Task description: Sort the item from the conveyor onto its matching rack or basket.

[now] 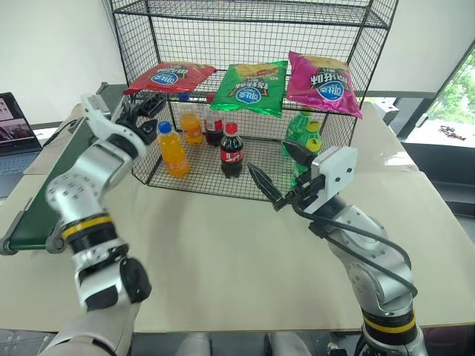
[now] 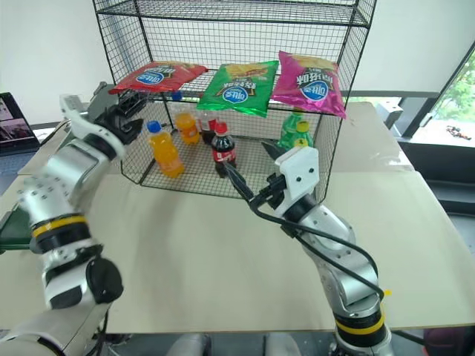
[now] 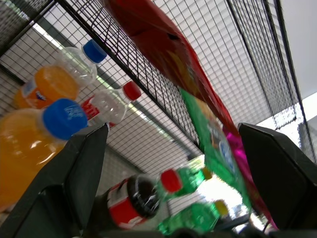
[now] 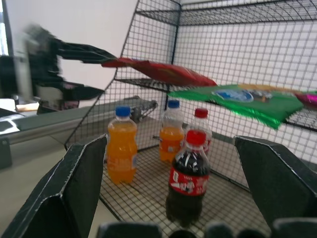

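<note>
Where unhidden, red bag's (image 3: 163, 44) underside

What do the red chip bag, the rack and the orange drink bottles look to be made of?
Red chip bag: thin glossy plastic or foil film; it shines and crinkles. Rack: black-coated metal wire, judging by its thin rigid grid. Orange drink bottles: clear plastic, since the drink's colour shows through, with blue screw caps.

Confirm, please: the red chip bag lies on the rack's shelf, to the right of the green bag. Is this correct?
Not quite. The red chip bag lies on the rack's shelf, but to the left of the green bag, not the right. The left eye view shows it.
</note>
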Motion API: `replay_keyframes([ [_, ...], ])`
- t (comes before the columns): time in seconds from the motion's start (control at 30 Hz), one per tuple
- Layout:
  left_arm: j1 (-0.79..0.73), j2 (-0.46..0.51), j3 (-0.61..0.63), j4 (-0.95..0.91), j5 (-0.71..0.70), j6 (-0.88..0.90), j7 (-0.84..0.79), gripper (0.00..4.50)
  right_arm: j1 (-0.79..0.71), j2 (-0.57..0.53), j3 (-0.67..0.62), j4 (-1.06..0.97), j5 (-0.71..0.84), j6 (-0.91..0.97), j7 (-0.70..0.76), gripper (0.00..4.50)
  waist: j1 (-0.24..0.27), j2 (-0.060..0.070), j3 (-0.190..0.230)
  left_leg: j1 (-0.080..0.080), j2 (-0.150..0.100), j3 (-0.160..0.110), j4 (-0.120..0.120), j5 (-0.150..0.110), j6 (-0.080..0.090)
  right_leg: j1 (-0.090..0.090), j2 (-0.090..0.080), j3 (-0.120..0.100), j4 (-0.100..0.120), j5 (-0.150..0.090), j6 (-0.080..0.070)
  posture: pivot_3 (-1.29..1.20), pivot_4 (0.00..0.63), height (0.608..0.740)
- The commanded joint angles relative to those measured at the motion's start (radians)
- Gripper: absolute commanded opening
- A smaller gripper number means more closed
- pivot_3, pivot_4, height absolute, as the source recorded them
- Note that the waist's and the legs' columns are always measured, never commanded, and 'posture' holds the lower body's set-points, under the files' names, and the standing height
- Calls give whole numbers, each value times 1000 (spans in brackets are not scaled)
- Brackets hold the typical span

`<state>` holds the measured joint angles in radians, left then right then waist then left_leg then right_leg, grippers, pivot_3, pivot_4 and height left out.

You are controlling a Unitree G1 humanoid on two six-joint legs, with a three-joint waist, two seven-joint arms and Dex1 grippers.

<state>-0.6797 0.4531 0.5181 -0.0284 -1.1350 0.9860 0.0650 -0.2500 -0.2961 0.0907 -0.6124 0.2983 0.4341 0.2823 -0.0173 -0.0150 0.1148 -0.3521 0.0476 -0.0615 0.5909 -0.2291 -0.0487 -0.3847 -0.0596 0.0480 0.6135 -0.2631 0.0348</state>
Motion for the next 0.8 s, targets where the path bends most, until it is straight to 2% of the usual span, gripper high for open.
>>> replay_keyframes([
  [0.03, 193, 98, -160, -239, 131, -10, -137, 4441, 62, 3, -48, 16, -32, -41, -26, 4500, 4, 1, 0, 0, 0, 0, 0, 0, 0, 0, 0, 0, 0, 0, 0, 0, 150, 738],
  [0.17, 389, 128, -352, -314, 403, -216, -218, 4441, 148, 8, -52, 89, -92, -71, -53, 4500, 16, 0, 0, -1, 0, 0, 0, 0, -1, 0, 0, 1, -2, 0, 0, 0, 150, 738],
  [0.27, 437, 82, -482, -209, 654, -435, -191, 4441, 198, 30, -65, 164, -137, -127, -87, 4500, 19, 0, 0, -1, -1, 1, 0, 1, -1, 0, 0, 3, -2, -1, 0, 0, 150, 738],
  [0.37, 454, 20, -554, -106, 805, -607, -192, 4441, 233, 57, -71, 229, -169, -180, -117, 4500, 19, 0, 0, -2, -2, 2, 0, 1, -1, -1, 1, 5, -3, -2, 1, 0, 150, 738],
  [0.57, 460, -55, -588, 16, 957, -776, -199, 4441, 254, 90, -85, 282, -197, -233, -139, 4500, 6, 0, 0, -1, -2, 5, 0, -2, 3, -1, 1, 10, -3, -1, 1, 0, 150, 738],
  [0.8, 446, -80, -543, 37, 889, -732, -354, 4441, 270, 99, -99, 268, -206, -248, -143, 4500, 5, 0, 0, -1, -3, 6, 1, -2, 4, -1, 1, 12, -2, -2, 3, 0, 150, 738],
])
